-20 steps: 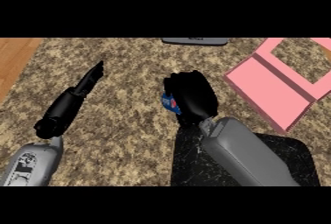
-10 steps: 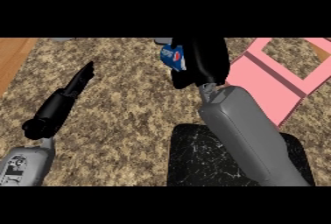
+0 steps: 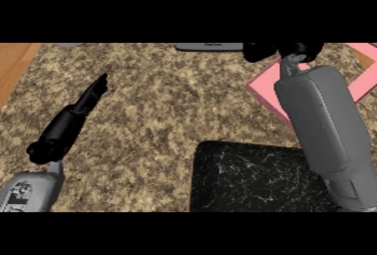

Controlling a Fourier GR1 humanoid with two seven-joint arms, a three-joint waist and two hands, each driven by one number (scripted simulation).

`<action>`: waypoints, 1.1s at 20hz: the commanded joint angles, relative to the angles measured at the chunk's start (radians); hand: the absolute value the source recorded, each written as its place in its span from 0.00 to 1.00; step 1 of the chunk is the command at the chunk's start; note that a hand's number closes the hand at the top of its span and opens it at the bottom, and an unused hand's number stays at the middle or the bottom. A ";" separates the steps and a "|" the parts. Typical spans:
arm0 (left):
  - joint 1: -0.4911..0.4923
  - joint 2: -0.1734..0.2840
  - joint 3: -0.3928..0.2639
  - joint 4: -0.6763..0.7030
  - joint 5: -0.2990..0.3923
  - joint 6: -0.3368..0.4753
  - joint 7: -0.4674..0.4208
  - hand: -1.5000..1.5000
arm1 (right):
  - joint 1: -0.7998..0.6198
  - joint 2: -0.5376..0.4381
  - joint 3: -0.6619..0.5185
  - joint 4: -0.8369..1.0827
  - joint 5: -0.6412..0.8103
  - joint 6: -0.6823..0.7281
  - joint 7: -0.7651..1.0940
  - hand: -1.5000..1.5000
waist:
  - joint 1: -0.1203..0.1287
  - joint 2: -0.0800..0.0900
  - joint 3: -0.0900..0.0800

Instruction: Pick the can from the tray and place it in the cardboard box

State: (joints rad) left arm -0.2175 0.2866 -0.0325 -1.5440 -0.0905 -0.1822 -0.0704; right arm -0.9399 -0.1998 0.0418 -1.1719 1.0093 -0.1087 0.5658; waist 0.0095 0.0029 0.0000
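Speckled brown granite makes up the counter top (image 3: pixel 169 99), with a strip of orange-brown wood (image 3: pixel 15 64) showing along its left edge. A black tray with fine white marbling (image 3: pixel 250 179) lies at the near edge, right of the middle, and nothing can be seen resting on the part of it that shows. The flat pink cardboard box (image 3: pixel 264 85) sits toward the far right corner, partly covered by the grey right forearm (image 3: pixel 324 129), which stretches up from the near edge across the tray's right side and over the box. The right hand (image 3: pixel 283 50) is at the far edge, above the box's inner corner, cut off by the top of the view; it looks bunched, but I cannot tell whether its fingers are clenched or wrapped round anything, and the can does not show anywhere, so I cannot tell where it is. A dark grey flat object (image 3: pixel 208 47) lies at the far edge just left of that hand. The left hand (image 3: pixel 92 94) is over the left part of the counter, fingers straight and released, pointing toward the far edge, holding nothing.
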 commanded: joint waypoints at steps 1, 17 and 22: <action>-0.039 0.004 0.017 0.041 0.002 -0.014 -0.019 0.50 | -0.058 -0.126 -0.081 0.107 -0.017 0.047 -0.069 1.00 | -0.003 0.002 0.000; 0.024 -0.013 0.005 -0.049 -0.022 -0.011 0.029 0.50 | -0.007 -0.319 -0.131 0.518 -0.117 0.450 -0.314 1.00 | 0.000 -0.001 0.000; 0.005 -0.053 -0.005 -0.006 -0.049 0.017 -0.015 0.50 | -0.052 -0.330 -0.159 0.631 -0.164 0.501 -0.500 0.00 | 0.009 0.004 0.000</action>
State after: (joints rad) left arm -0.2133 0.2639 -0.0244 -1.5597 -0.1148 -0.1921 -0.0703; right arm -0.9777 -0.5042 -0.0996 -0.6013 0.8740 0.3406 0.1769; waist 0.0168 0.0066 0.0005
